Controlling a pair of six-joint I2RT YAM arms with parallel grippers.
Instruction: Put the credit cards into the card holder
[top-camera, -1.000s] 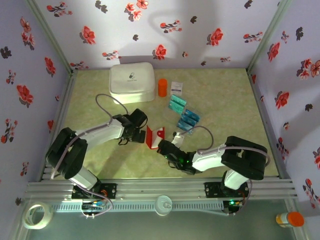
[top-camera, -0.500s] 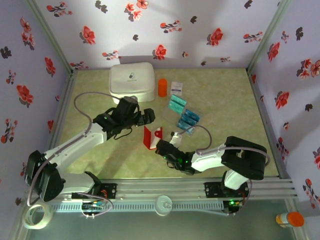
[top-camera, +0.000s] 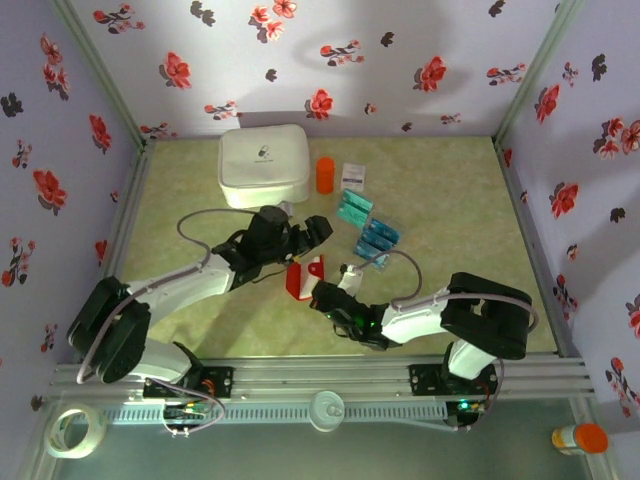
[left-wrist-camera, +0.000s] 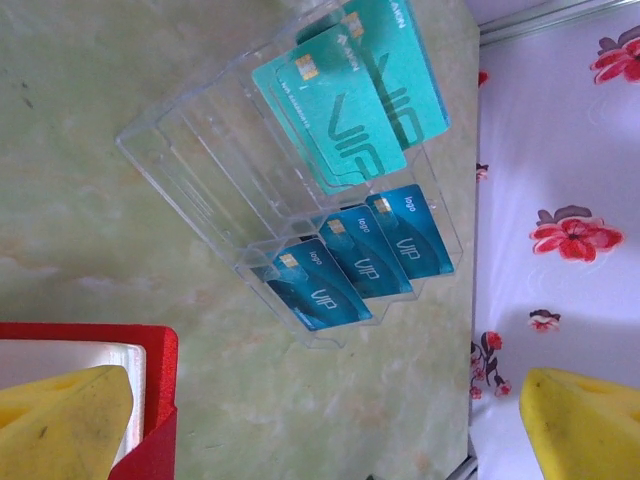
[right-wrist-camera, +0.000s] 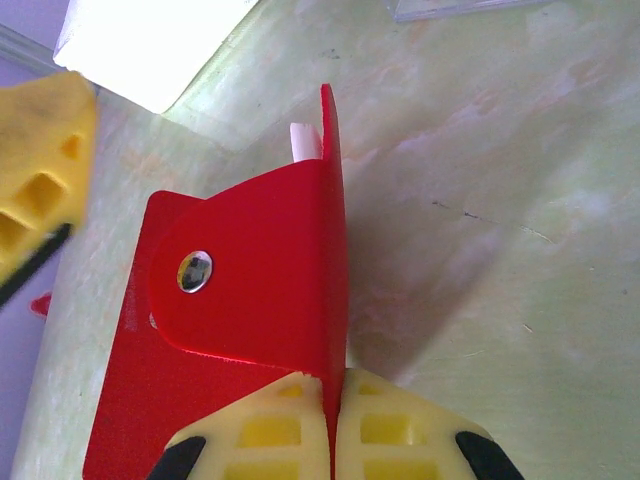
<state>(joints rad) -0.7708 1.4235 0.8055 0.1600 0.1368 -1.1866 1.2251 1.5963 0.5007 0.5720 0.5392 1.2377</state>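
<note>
- Clamped upright in clenched right gripper (right-wrist-camera: 329, 418): card holder (right-wrist-camera: 250, 330), mid-table.
- Spread wide, left gripper (top-camera: 312, 232); credit cards (left-wrist-camera: 352, 262) racked at one o'clock from card holder.
- Likely step: reaching for the card holder; next, lower and pinch it.

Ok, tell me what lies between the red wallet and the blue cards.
Left wrist view: only bare tabletop and the rim of the clear rack separate the red wallet from the blue cards.

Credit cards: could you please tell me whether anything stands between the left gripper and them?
Nothing visible lies between the open left gripper and the credit cards. They stand in slots of a clear rack, whose walls cover their lower ends.
</note>
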